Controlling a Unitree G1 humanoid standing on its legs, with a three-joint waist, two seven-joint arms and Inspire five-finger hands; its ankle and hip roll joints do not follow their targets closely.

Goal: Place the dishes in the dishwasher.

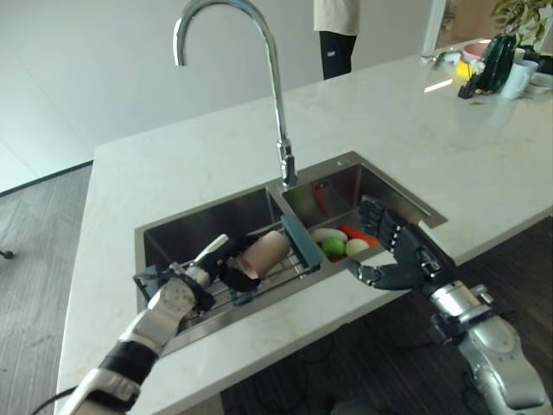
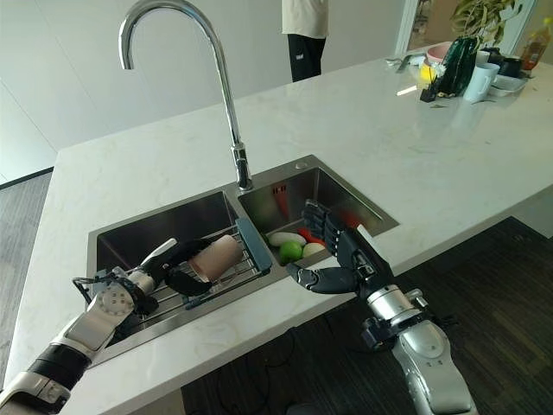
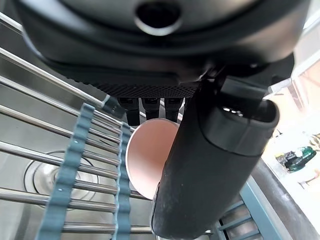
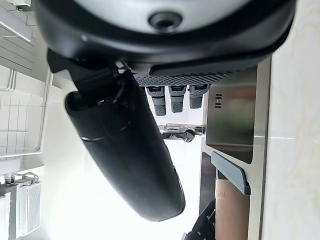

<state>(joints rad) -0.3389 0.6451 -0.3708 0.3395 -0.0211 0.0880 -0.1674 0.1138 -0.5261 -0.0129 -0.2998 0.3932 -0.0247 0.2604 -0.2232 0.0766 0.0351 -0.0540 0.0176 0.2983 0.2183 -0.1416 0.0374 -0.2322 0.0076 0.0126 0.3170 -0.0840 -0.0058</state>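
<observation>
The left robot hand (image 2: 177,272) is reaching with open fingers for a beige-pink cylindrical cup (image 2: 213,258), which is lying on its side on the steel wire rack with blue-grey trim (image 2: 256,251) across the left basin of the double steel sink (image 2: 121,238), near the front edge of the white marble bench (image 2: 389,138). The pick-up step seems to be under way. The right robot hand (image 2: 341,255) is hovering open over the right basin. The next move calls for grasping the cup and lifting it clear of the rack.

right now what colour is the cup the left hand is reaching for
The cup the left hand is reaching for is a dull pinkish tan; it shows best in the right eye view.
</observation>
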